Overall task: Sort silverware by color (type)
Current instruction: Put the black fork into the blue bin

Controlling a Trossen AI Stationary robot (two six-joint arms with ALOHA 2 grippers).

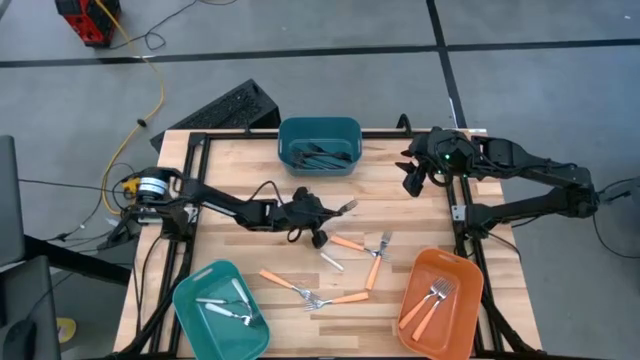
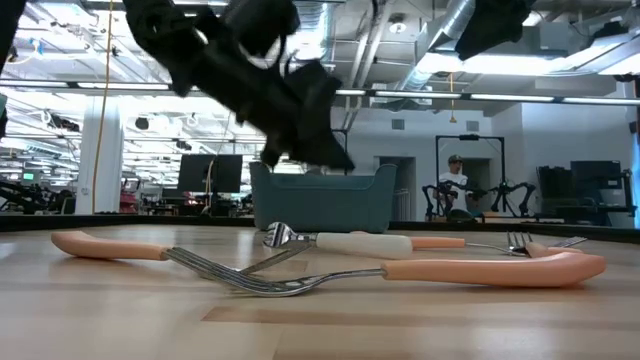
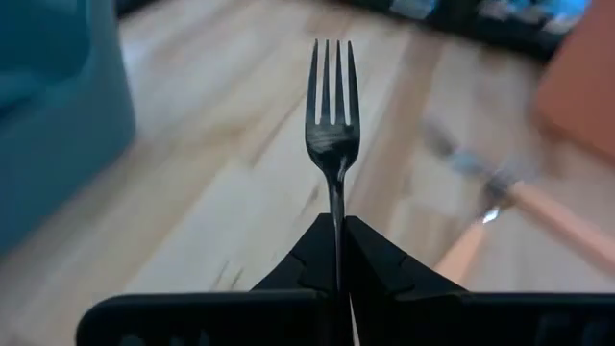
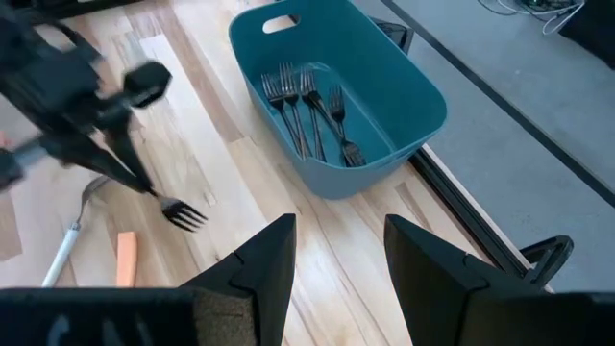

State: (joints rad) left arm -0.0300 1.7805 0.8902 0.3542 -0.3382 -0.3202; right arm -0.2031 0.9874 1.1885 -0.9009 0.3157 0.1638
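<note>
A dark fork [image 3: 332, 106] sticks out ahead of my left gripper [image 3: 338, 252], which is shut on it above the middle of the table [image 1: 328, 211]. The right wrist view shows the same fork [image 4: 183, 211] in the air. A dark teal bin [image 1: 319, 145] at the far edge holds several dark forks [image 4: 307, 106]. Orange-handled forks [image 1: 352, 243] [image 1: 288, 284] and a white-handled utensil [image 1: 331, 261] lie flat on the wood. My right gripper [image 4: 338, 252] hangs open, high near the far right [image 1: 412, 183]. My left gripper pinches the dark fork's handle just behind the neck [image 3: 336, 207] between its two fingers. The rest of the handle is hidden inside the gripper. The fork lies along the fingers and juts out past their tips, tines toward the table's right. It is lifted clear of the table.
A light teal bin [image 1: 190, 295] at the near left holds white-handled utensils. An orange bin [image 1: 462, 270] at the near right holds orange-handled forks. Bare wood lies between my left gripper and the dark teal bin. A person shows in the room far behind the table [image 2: 455, 180].
</note>
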